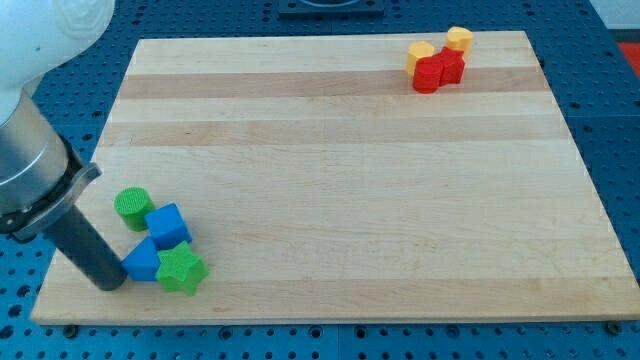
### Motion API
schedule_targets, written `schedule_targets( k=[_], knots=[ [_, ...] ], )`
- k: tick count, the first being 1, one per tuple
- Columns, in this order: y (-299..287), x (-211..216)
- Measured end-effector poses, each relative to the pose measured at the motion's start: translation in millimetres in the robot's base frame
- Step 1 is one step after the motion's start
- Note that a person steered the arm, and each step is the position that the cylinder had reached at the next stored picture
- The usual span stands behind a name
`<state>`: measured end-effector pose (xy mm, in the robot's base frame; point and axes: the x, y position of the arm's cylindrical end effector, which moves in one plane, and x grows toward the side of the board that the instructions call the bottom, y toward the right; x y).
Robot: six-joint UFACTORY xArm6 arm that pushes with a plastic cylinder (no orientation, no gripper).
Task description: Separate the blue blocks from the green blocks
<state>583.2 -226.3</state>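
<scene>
Blue blocks and green blocks sit bunched together right beside our tip, at the view's lower left of the wooden board, the largest thing we see, which lies on a blue perforated table. Our arm carries no gripper, so nothing opens, closes or holds; it ends in a dark rod that slants down from the view's left, and our tip rests on the board near its lower left corner. Just to the tip's right, and touching it as far as we can tell, lies the blue triangular block. Beyond that, further right and slightly lower, the green star-shaped block presses against the blue one. Up and to the right of our tip stands the blue cube, which touches the triangular block below it, and above the tip, a little to the right, the green cylinder leans against that cube. Well apart from our tip, far across the board toward the view's upper right, two red blocks sit side by side, with two yellow blocks touching them from above.
</scene>
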Motion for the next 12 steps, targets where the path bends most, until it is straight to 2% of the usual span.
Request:
schedule_targets(
  k=[2, 5, 7, 9, 10, 12],
  knots=[
    [41, -46],
    [54, -55],
    [-23, -54],
    [-18, 4],
    [-17, 4],
    [37, 10]
  ],
)
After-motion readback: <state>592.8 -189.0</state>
